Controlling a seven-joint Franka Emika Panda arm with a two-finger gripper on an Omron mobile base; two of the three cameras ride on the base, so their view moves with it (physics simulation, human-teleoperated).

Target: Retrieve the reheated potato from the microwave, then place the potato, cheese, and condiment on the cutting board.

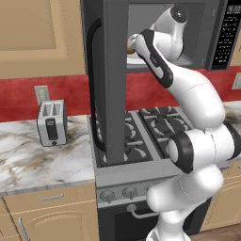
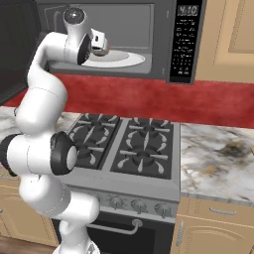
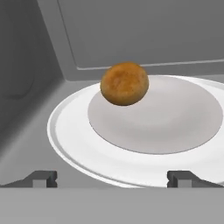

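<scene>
The potato [image 3: 124, 83], a rounded golden-brown lump with a rough, mottled skin, is sitting inside the microwave [image 2: 163, 44] on the round white plate [image 3: 70, 131], toward the plate's far left part; the plate is smooth and glossy, with a flatter grey-white disc at its centre and a raised rim around it. The microwave is a dark grey box with plain matte grey inner walls; its wide door [image 1: 110, 84] is standing swung open, edge-on in the left base view, with a dark curved handle down its face; a black button panel [image 2: 186, 42] with a digital clock is running down its right side.

The claw [image 3: 112, 177] is reaching into the cavity, released and holding nothing; its two small dark tips are standing far apart at the near edge of the plate, and the potato is lying beyond them, not touching either.

Below, a black gas stove [image 2: 124, 146] with cast grates is sitting between two stretches of veined marble desk [image 1: 33, 160]; a boxy metal toaster [image 1: 52, 123] is standing on the left stretch, against a red backsplash [image 2: 149, 99].
</scene>
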